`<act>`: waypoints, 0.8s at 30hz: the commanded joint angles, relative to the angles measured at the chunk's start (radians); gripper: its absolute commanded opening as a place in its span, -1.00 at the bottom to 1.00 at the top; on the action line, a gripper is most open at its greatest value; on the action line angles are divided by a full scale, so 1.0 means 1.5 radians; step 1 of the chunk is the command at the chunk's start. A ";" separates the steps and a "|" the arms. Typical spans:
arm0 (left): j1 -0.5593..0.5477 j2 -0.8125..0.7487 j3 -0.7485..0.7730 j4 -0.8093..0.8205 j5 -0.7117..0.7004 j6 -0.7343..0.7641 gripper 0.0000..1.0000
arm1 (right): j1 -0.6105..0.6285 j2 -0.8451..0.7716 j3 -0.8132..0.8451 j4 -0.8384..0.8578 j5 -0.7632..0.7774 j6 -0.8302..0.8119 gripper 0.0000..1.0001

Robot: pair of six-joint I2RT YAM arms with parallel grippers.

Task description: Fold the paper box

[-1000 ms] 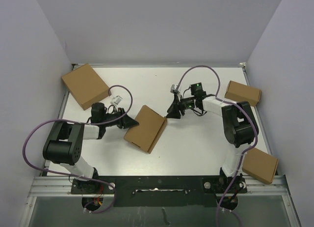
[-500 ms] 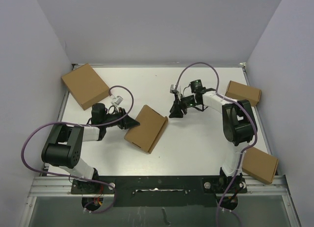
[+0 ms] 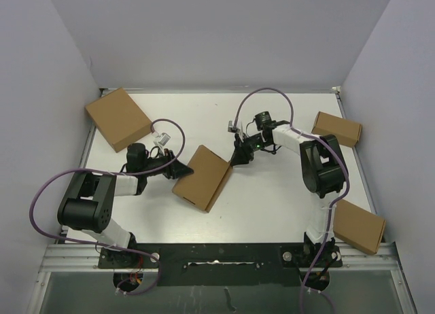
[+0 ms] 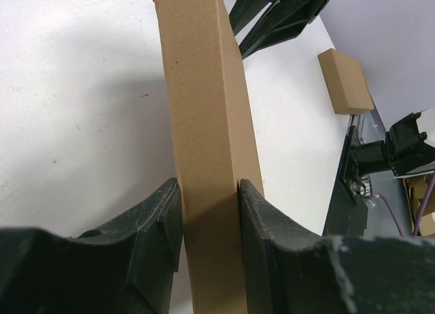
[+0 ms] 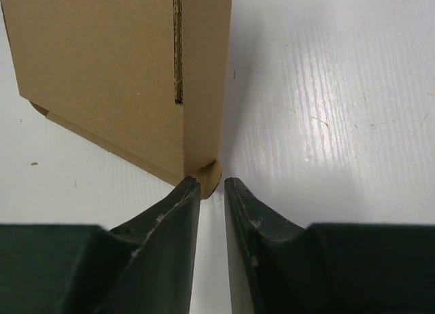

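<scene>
Top external | paper box (image 3: 202,178): 1 | other brown boxes (image 3: 119,118): 3

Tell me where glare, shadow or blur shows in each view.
Right wrist: glare streaks the table right of the paper box, with shadow along its edge. Left wrist: the fingers near the lens look dark. Top external: even light, only faint shadows.

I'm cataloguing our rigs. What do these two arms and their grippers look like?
The left arm and right arm have black joint housings and white link sections; a looping purple cable trails each. The left gripper and right gripper have black, tapered matte fingers.
</scene>
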 commanded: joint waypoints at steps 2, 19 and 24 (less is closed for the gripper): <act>-0.003 -0.017 -0.009 0.048 -0.054 0.087 -1.00 | 0.004 0.001 0.030 -0.013 -0.010 -0.005 -0.73; 0.012 -0.001 -0.038 0.126 -0.076 0.007 -1.00 | 0.022 -0.051 -0.035 0.040 0.027 -0.014 -1.00; 0.014 0.002 -0.050 0.149 -0.084 -0.011 -1.00 | 0.031 -0.068 -0.056 0.058 0.036 -0.025 -1.00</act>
